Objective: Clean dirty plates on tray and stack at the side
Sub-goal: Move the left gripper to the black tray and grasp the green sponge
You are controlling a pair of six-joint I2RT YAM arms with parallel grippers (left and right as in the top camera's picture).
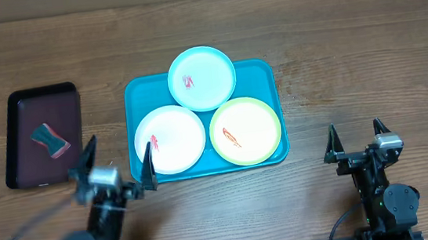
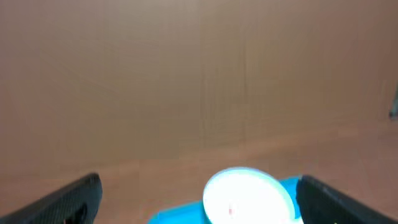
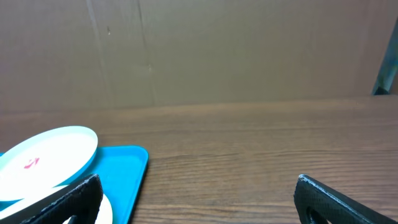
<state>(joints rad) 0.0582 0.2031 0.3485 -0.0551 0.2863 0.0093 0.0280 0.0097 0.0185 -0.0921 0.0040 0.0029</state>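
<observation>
plates: three on the turquoise tray (image 1: 134,92); pale blue plate (image 1: 202,78) at the back resting partly on the other two, white plate (image 1: 170,140) front left, yellow-green rimmed plate (image 1: 246,132) front right. All three show a red smear, none stacked at the side.
left end effector (image 1: 118,160): I see the jaws spread wide, empty, just at the tray's front-left corner, near the white plate.
right end effector (image 1: 355,138): wide open too, empty, over bare table (image 1: 365,58), well apart from the tray.
sponge (image 1: 50,140): lies on the dark tray (image 1: 20,107) left of the turquoise one, untouched.
step: I judge nothing begun, left arm moving, right arm parked.
next move: I'd send the left end effector to the sponge, grip it, then wipe; blue plate first since it's on top.
</observation>
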